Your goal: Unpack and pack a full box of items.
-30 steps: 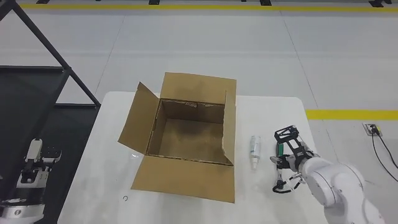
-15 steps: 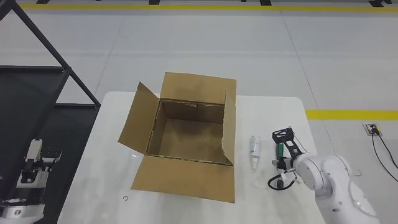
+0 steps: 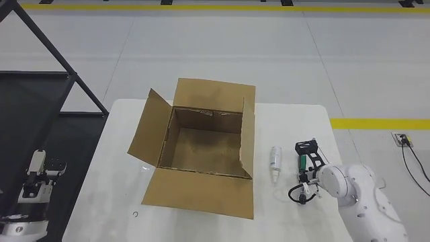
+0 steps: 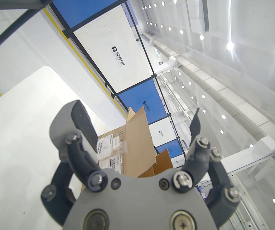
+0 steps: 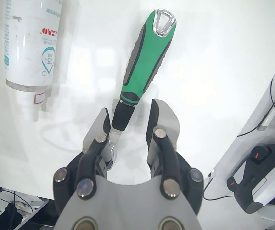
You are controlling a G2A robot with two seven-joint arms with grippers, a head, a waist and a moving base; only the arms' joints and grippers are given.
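- The box (image 3: 201, 198) stands open in the middle of the bench (image 3: 295, 121), flaps out. What we can see of its inside looks empty.
- Two items lie on the bench to the right of the box: a bottle (image 3: 275, 163) on its side, and just beside it a green-handled tool (image 3: 306, 158).
- The right end effector (image 5: 130, 111) is low over the tool (image 5: 149, 56), fingers spread, with the black collar below the handle between them. One finger (image 5: 105, 123) looks to touch the shaft and the other stands clear, so nothing is pinched. The bottle (image 5: 32, 32) lies well outside the fingers.
- The left end effector (image 4: 137, 120) is spread and holds nothing. It points up past the side of the box (image 4: 137, 140).
- We judge that either unpacking is done or nearly so, or packing is only starting. This pose fits either letting the tool go or taking it for packing, and we cannot tell which.
- If packing comes next, the fingers must press together on the collar. The lift must then clear the upright right flap before the tool goes down into the box, with the bottle left undisturbed.
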